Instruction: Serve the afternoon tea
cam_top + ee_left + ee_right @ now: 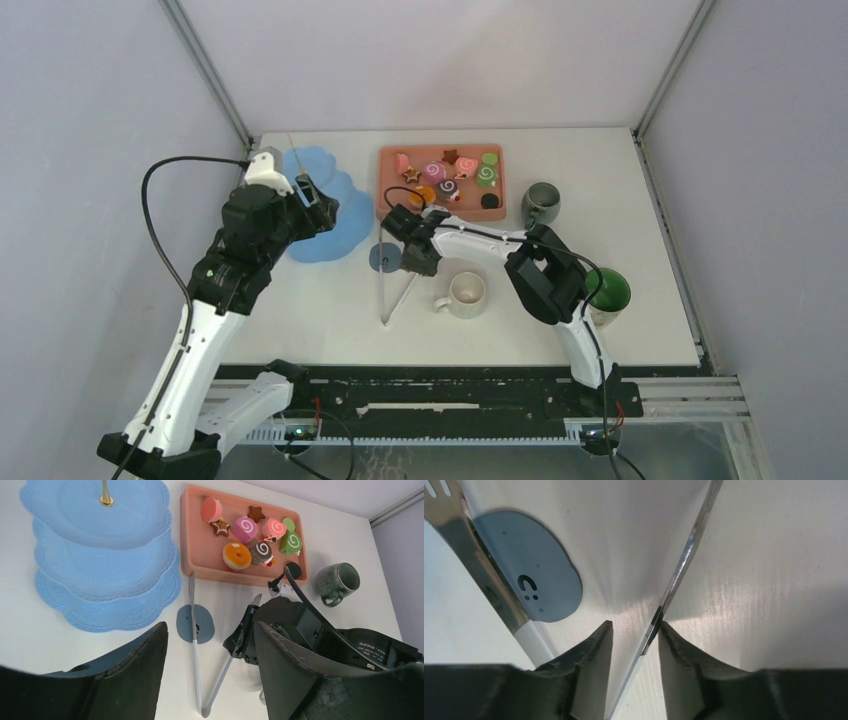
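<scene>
The blue tiered tower (330, 235) stands at the back left and fills the upper left of the left wrist view (100, 555). Toy pastries and swirl rolls (447, 178) lie on the salmon tray (385, 190); the left wrist view shows an orange one (237, 555) and a pink swirl (246, 529). The cream mug (466, 293), grey mug (540, 203) and green mug (610, 290) stand on the table. My left gripper (322, 205) is open and empty, high above the tower's edge. My right gripper (635, 630) is open, low over the table, straddling the knife, which touches its right finger.
A fork and a knife lie in a V on the table between tower and cream mug, the fork crossing a small blue-grey disc (534, 575). The right arm (310, 635) reaches across in front of the tray. Frame posts stand at the back corners.
</scene>
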Controlling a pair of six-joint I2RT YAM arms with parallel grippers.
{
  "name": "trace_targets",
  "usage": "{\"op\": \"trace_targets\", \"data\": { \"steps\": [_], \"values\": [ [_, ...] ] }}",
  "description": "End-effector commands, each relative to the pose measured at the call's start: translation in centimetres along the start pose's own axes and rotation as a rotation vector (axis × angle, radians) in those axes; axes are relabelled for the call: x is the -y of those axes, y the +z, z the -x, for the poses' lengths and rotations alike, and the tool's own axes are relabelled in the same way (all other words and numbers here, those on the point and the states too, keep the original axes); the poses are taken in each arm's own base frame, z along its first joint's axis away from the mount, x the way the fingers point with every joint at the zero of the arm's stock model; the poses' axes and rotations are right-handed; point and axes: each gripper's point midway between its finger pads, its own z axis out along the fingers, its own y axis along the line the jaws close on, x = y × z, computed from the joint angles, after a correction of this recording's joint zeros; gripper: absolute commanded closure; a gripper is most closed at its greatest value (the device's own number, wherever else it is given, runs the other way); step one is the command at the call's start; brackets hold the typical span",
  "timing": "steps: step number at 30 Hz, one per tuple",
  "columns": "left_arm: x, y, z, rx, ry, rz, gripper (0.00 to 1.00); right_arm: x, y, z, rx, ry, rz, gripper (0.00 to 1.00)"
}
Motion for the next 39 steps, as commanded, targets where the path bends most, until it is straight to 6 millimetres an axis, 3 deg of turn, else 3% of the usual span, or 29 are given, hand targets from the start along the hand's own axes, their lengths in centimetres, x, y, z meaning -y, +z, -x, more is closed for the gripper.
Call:
{"op": "trace_targets", "data": {
  "steps": [1, 5, 7, 14, 19, 27, 34, 38, 39],
  "values": [
    [0.6, 0.3, 0.1, 0.018, 0.003, -0.034, 0.31, -0.9, 0.1, 1.0, 0.030, 0.036, 0.016, 0.60],
    [0.6, 0.7, -0.2, 0.002, 0.015, -0.036, 0.31, -0.7, -0.2, 1.1, 0.042, 0.034, 0.014, 0.84],
    [0.7, 0.9, -0.4, -0.004, 0.016, -0.038, 0.31, -0.5, -0.7, 1.3, 0.070, 0.021, 0.005, 0.90],
    [1.2, 1.0, -0.5, -0.020, 0.017, -0.064, 0.31, 0.4, -3.0, 2.3, 0.149, -0.035, -0.018, 0.94],
    [1.8, 0.3, 0.6, 0.003, 0.030, -0.086, 0.31, -0.4, -5.4, 2.6, 0.229, -0.214, 0.037, 1.00],
    [2.0, -0.4, 2.2, 0.042, 0.049, -0.087, 0.31, -2.8, -6.6, -1.0, 0.255, -0.579, 0.148, 1.00],
    [2.2, 0.1, 1.9, 0.024, 0.037, -0.089, 0.31, -4.7, -5.7, -1.9, 0.269, -0.703, 0.186, 0.90],
    [2.3, 0.2, 1.8, 0.018, 0.033, -0.093, 0.31, -4.9, -6.3, -1.2, 0.278, -0.699, 0.206, 0.69],
    [2.3, 0.2, 1.8, 0.020, 0.032, -0.092, 0.31, -4.9, -6.9, -1.0, 0.285, -0.694, 0.219, 0.56]
  ]
}}
